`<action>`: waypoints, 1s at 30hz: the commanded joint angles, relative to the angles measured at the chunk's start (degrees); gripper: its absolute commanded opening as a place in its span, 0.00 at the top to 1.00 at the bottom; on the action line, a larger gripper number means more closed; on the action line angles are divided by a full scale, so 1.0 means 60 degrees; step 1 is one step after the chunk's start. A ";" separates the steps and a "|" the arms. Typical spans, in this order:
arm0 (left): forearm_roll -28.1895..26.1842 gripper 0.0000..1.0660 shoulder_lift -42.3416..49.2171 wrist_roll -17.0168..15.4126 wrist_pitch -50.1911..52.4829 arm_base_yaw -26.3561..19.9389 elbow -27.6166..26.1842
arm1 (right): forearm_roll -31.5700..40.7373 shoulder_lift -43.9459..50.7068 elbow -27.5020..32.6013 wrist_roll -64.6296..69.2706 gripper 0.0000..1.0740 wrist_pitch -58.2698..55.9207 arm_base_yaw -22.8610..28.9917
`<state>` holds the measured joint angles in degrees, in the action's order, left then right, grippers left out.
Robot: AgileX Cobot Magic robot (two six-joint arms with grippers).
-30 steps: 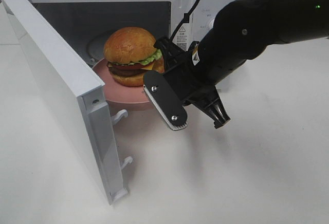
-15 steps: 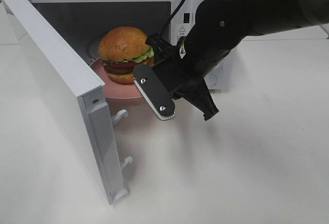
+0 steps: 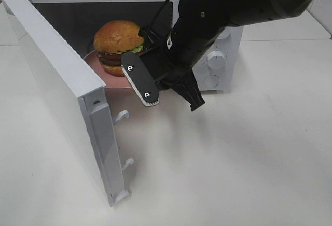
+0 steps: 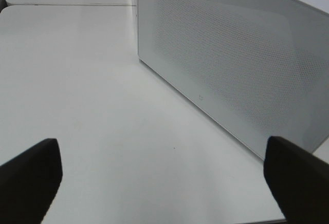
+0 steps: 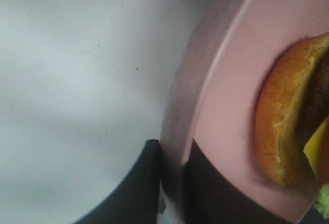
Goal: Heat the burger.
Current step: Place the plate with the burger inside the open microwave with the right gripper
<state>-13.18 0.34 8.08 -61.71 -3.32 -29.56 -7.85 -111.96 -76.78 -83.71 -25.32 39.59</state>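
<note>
Bright, even light on the white table (image 3: 249, 174); shadows soft and faint. The microwave cavity (image 3: 72, 21) is dim. Right wrist view close and blurred.

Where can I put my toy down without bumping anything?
On the bare white table in front, beside the open white microwave door. The microwave mouth is crowded: golden-bun burger, round pink plate, black right gripper.

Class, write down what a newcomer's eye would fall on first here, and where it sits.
The glossy burger on its pink plate, at the mouth of the white microwave, whose door hangs wide open on the left. Next, the big black right gripper, clamped on the plate's rim.
</note>
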 commanded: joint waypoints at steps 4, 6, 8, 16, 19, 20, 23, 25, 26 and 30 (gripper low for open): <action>-0.0076 0.06 0.0134 0.0000 0.0057 0.0019 0.0010 | -0.0458 -0.0296 -0.0831 0.0964 1.00 0.0048 -0.0086; -0.0076 0.06 0.0134 0.0000 0.0057 0.0019 0.0010 | -0.0458 -0.0401 -0.1031 0.1184 1.00 0.0029 -0.0086; -0.0076 0.06 0.0134 0.0000 0.0057 0.0019 0.0010 | -0.0458 -0.0554 -0.1299 0.1394 1.00 -0.0029 -0.0086; -0.0076 0.06 0.0134 0.0010 0.0057 0.0019 0.0010 | -0.0859 -0.1041 -0.1939 0.2196 1.00 -0.0392 -0.0086; -0.0076 0.06 0.0134 0.0010 0.0057 0.0019 0.0010 | -0.0955 -0.1261 -0.2282 0.2674 1.00 -0.0583 -0.0076; -0.0076 0.06 0.0134 0.0010 0.0057 0.0019 0.0010 | -0.1031 -0.1394 -0.2502 0.2903 1.00 -0.0678 -0.0076; -0.0076 0.06 0.0134 0.0010 0.0057 0.0019 0.0010 | -0.1308 -0.1595 -0.2788 0.3323 0.99 -0.0859 -0.0057; -0.0076 0.06 0.0134 0.0010 0.0057 0.0019 0.0010 | -0.1499 -0.1738 -0.2989 0.3724 0.99 -0.1012 -0.0057; -0.0076 0.06 0.0134 0.0010 0.0057 0.0019 0.0010 | -0.1576 -0.1824 -0.3075 0.3925 0.99 -0.1070 -0.0057; -0.0076 0.06 0.0134 0.0010 0.0057 0.0019 0.0010 | -0.1805 -0.2015 -0.3275 0.4383 0.99 -0.1127 -0.0057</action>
<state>-13.18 0.34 8.08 -61.71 -3.32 -29.56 -16.04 -124.50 -95.63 -59.99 -31.17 40.05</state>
